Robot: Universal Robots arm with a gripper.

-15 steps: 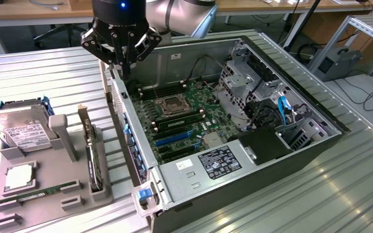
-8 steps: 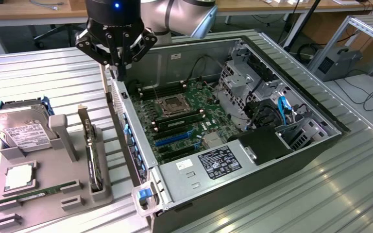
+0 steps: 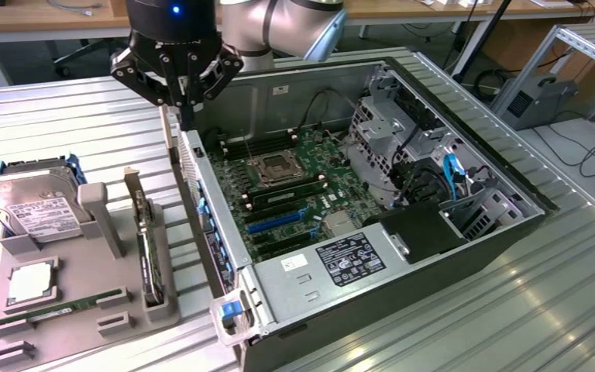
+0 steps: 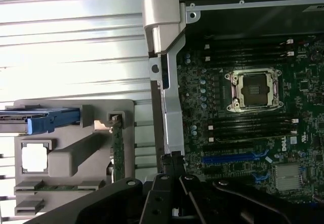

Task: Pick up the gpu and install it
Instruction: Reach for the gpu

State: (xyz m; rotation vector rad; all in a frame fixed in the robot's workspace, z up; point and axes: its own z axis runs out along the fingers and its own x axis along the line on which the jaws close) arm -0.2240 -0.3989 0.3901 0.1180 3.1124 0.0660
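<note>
The task had scarcely begun, judging by how things lay. The gpu (image 3: 149, 256) stood on its edge in a slot of the grey holder (image 3: 91, 275) on the ribbed metal worktop (image 3: 70, 132), at the exterior view's left, untouched and apart from the arm. It shared that holder with a hard drive in a blue frame (image 3: 31, 209), a processor chip (image 3: 31, 280) and a narrow RAM stick (image 3: 39, 312). In the wrist view the card (image 4: 119, 150) showed edge-on as a thin green strip. The pincer (image 3: 186, 116) was clenched with its fingers pressed together and nothing between them. It hung over the near wall of the open computer case (image 3: 442, 287), above the line between the holder and the motherboard (image 3: 308, 194), and touched neither. The wrist view showed its dark fingertips (image 4: 172, 166) close over that metal wall, with the card off to one side and the board to the other. Inside the case the blue expansion slots (image 3: 276, 221) appeared bare, with no card seated there. So neither part of the job had been done: the card had not been lifted and nothing had been installed. With the fingers closed on nothing, the pincer was not yet set to grasp the card either.
</note>
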